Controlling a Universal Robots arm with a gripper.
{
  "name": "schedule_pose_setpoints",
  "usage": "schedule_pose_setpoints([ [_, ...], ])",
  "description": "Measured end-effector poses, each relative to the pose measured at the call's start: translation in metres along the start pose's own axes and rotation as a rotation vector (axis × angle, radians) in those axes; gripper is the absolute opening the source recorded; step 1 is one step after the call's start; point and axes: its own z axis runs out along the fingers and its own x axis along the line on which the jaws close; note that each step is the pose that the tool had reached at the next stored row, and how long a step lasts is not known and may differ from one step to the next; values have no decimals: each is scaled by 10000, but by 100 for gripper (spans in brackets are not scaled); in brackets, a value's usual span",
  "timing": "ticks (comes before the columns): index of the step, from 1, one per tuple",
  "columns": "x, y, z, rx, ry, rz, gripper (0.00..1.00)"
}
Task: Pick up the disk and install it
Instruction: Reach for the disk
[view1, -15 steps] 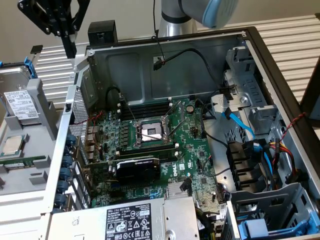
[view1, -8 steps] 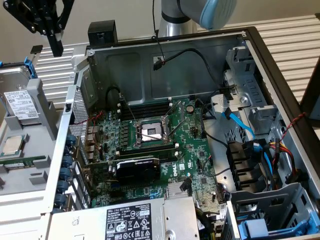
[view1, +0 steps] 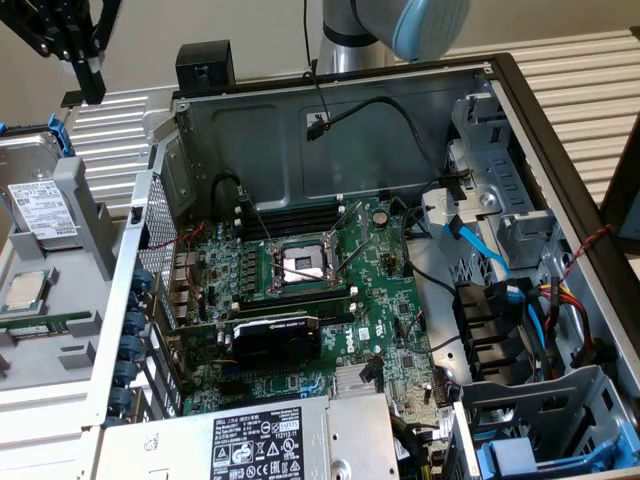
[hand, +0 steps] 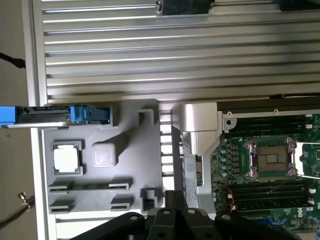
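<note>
Casework of an open computer case (view1: 260, 150) is being filled, nearest, by a large silver box (view1: 270, 445) bearing a warning label. Behind it, a black card (view1: 275, 335) and a green motherboard (view1: 390, 300) with a bare processor socket (view1: 300, 265) are being housed. At the exterior view's left, a grey tray (view1: 50, 400) is being used as a holder. A small processor chip (view1: 25, 290) is being kept flat in one recess. Farther back, the disk (view1: 40, 210) is being kept upright in a slot, untouched. Farthest, over the ribbed counter (view1: 120, 140), the gripper (view1: 90, 90) is being held closed on nothing.
</note>
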Motion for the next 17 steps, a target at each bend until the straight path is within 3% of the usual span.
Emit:
schedule_pose_setpoints([
  [11,346,221,-12,1,1,-6,11],
  [17,609,265,-18,2,10,-5,11],
])
